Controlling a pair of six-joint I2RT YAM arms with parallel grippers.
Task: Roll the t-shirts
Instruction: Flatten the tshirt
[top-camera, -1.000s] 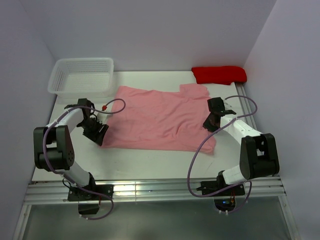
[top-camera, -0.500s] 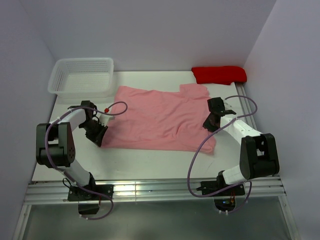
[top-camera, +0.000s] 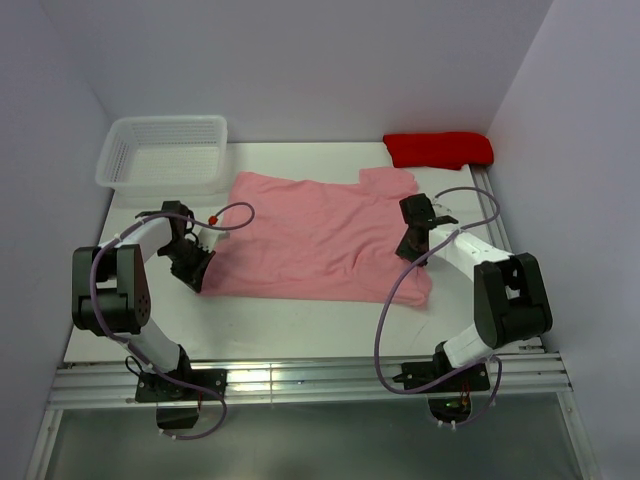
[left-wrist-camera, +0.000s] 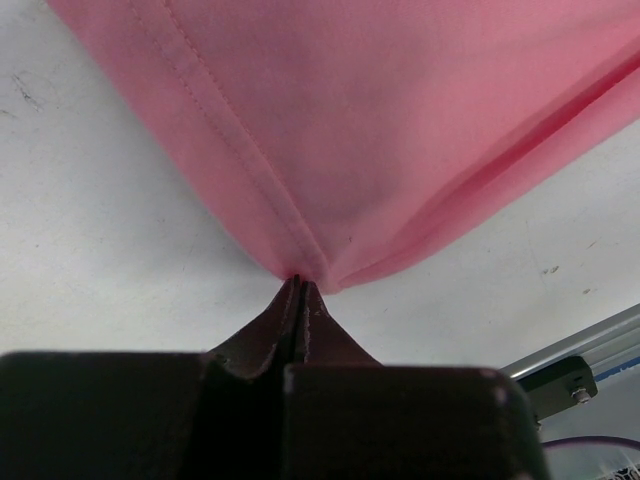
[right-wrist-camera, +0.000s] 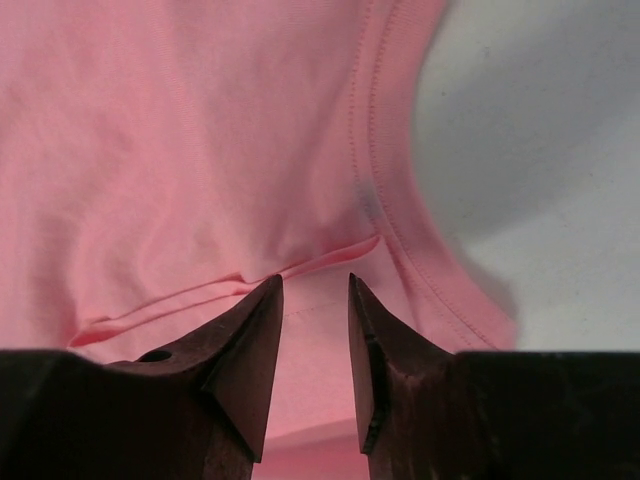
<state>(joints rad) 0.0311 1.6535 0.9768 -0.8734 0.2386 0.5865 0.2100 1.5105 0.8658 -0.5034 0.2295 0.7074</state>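
- At the near edge, the 2 arms reach out over the white table (top-camera: 300, 320), 1 on each side of the pink t-shirt (top-camera: 310, 235). The shirt lies spread flat across the middle.
- The left gripper (left-wrist-camera: 298, 288) is clenched tight on the shirt's near-left corner. The hem puckers to a point right at its tips, so I'd say it has a true pinch of fabric, probably to lift that corner and start a fold.
- The right gripper (right-wrist-camera: 315, 290) sits low over the shirt's right side, by a stitched hem and a small raised crease. Its jaws stand apart with only cloth lying beneath them, so it is holding nothing. To me it looks lined up to nip that crease.
- The shirt is flat with no roll in it, so the job looks barely begun.
- Farther back, a white mesh basket (top-camera: 165, 150) stands at the far-left corner, just beyond the shirt, perhaps for finished rolls.
- A bundled red cloth (top-camera: 440, 148) rests at the far right.
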